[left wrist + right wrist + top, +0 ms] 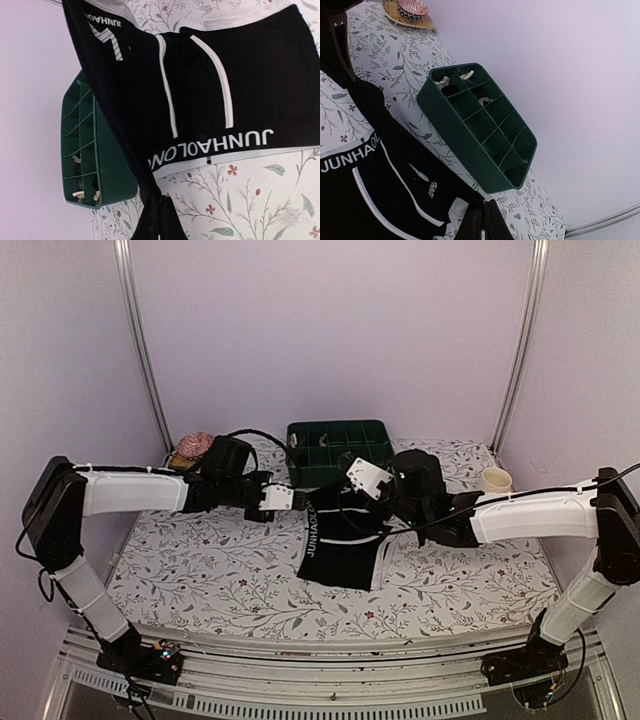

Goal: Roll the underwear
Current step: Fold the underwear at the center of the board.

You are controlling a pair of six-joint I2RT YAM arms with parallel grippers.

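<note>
The underwear (342, 540), black with white stripes and white waistband lettering, hangs between my two grippers above the flowered table, its lower edge near the cloth. My left gripper (292, 500) is shut on the garment's left edge. In the left wrist view its dark fingers (167, 220) pinch a taut fold of the underwear (210, 95). My right gripper (362, 480) is shut on the upper right corner. In the right wrist view its fingers (492, 225) close on the fabric's edge, with the underwear (375, 195) spreading to the left.
A green compartment box (338, 448) stands just behind the garment, with small items in some cells (480, 127). A woven dish with a pink object (195, 446) sits at the back left. A cream cup (495, 479) stands at the back right. Walls enclose the table.
</note>
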